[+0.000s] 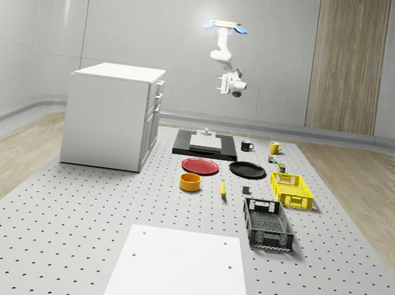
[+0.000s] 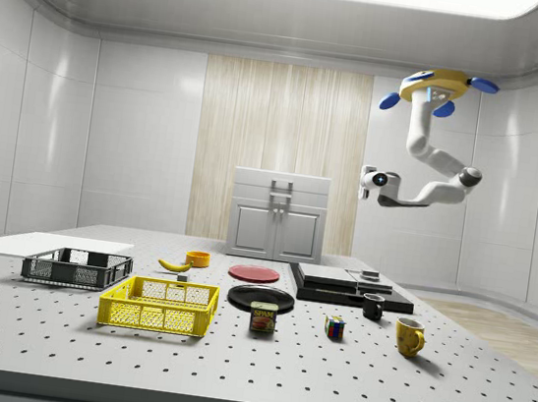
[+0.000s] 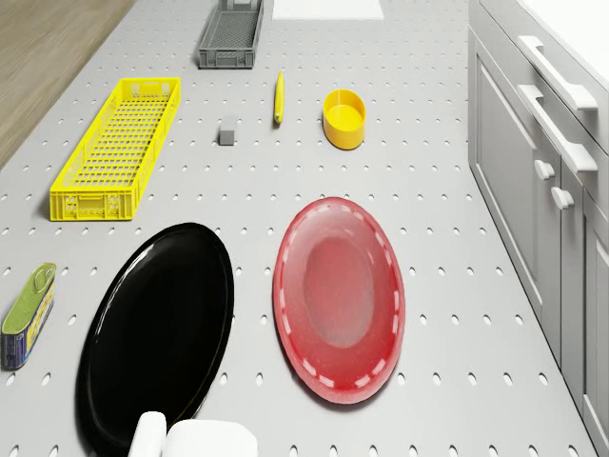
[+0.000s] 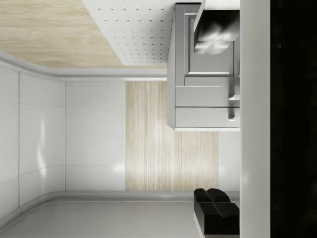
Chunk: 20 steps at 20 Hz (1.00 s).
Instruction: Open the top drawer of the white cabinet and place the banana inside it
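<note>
White cabinet (image 1: 110,118) drawers closed — yellow banana (image 1: 222,189) lies on the table, well apart.

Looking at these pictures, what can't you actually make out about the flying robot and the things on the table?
- Gripper: side view, too small to tell open or shut.
- Top drawer: drone view, cut by the edge.
- Can: drone view, label unreadable, cut by the edge.
- Banana: whole-scene view, just a sliver.

Below me on the surface, a red plate (image 3: 339,299) lies just beside a black plate (image 3: 157,333). I see a yellow crate (image 3: 116,148) near one edge, a grey crate (image 3: 231,38) and an orange bowl (image 3: 343,118) beyond.
</note>
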### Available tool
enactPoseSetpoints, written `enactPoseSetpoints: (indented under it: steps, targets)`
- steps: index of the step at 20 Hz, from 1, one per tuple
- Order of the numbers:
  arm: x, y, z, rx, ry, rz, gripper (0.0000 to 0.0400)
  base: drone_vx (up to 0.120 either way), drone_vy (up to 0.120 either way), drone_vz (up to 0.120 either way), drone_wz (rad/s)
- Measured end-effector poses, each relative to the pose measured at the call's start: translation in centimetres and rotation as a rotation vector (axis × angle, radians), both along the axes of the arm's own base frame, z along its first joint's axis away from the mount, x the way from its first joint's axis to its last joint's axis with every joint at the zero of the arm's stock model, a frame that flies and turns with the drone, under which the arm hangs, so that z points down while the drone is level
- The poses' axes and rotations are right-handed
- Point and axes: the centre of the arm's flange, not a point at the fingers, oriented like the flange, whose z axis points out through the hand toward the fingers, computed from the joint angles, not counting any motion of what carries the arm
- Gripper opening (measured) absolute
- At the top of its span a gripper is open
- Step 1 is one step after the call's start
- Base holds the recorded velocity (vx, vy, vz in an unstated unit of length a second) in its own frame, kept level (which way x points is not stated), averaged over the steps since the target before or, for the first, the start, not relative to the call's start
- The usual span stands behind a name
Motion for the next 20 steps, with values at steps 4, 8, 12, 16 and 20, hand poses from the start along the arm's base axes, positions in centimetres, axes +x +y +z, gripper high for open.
enactPoseSetpoints:
  steps: [4, 8, 12, 16, 20]
  targets:
    - [0.0, 0.0, 0.0, 0.0, 0.0, 0.0, 0.04, 0.12, -0.03, 0.0, 0.0]
    - [0.0, 0.0, 0.0, 0.0, 0.0, 0.0, 0.04, 0.12, -0.02, 0.0, 0.0]
    - [0.0, 0.0, 0.0, 0.0, 0.0, 0.0, 0.04, 0.12, -0.05, 0.0, 0.0]
    - [0.0, 0.0, -0.01, 0.0, 0.0, 0.0, 0.04, 0.12, 0.0, 0.0, 0.0]
    - [0.0, 0.0, -0.01, 0.0, 0.0, 0.0, 0.04, 0.12, 0.0, 0.0, 0.0]
